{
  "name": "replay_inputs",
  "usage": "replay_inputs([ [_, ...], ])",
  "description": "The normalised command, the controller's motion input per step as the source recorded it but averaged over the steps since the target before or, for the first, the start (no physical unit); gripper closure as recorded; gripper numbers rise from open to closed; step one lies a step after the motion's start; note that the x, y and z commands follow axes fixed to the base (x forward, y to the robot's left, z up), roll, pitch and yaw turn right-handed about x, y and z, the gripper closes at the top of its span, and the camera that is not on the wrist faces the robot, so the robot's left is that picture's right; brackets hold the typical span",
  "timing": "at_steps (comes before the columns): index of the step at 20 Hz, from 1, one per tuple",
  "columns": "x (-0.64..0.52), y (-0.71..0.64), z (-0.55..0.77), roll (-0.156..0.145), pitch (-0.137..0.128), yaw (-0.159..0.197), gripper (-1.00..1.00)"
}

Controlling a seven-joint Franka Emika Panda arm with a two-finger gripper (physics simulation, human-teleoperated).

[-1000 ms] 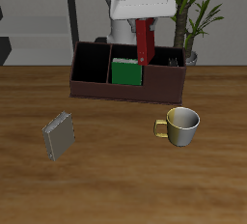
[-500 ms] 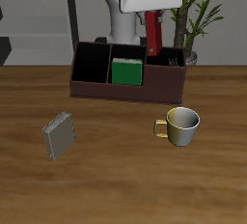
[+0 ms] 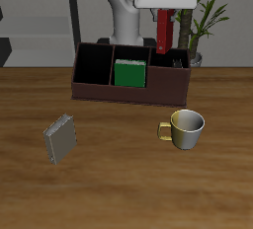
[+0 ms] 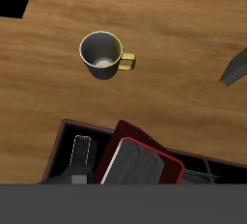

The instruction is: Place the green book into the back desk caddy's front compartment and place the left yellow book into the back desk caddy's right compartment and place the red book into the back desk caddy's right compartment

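Our hand [image 3: 165, 6] grips the red book [image 3: 164, 32] upright above the back desk caddy [image 3: 130, 75]; we should lower it straight into the right compartment [image 3: 170, 62].

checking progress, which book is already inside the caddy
The green book, standing in the back desk caddy's middle section. The red book hangs in the hand; the grey-tan book lies on the table.

The gripper [image 3: 166, 9] now hangs over the end section of the back desk caddy [image 3: 133, 91] nearest the potted plant [image 3: 203, 16]; a second ago it was above the divider beside the green book [image 3: 129, 72]. It carries the red book [image 3: 164, 30] along, which moves sideways toward the plant and rises, so its lower end sits at the caddy's back wall rather than dipping beside the green book.
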Motion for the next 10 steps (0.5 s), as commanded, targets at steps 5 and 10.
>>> replay_inputs([
  [5,-0.21,0.30,-0.06,-0.014,0.020,-0.039,1.00],
  [10,-0.08,0.05,-0.04,0.015,0.018,-0.011,1.00],
])
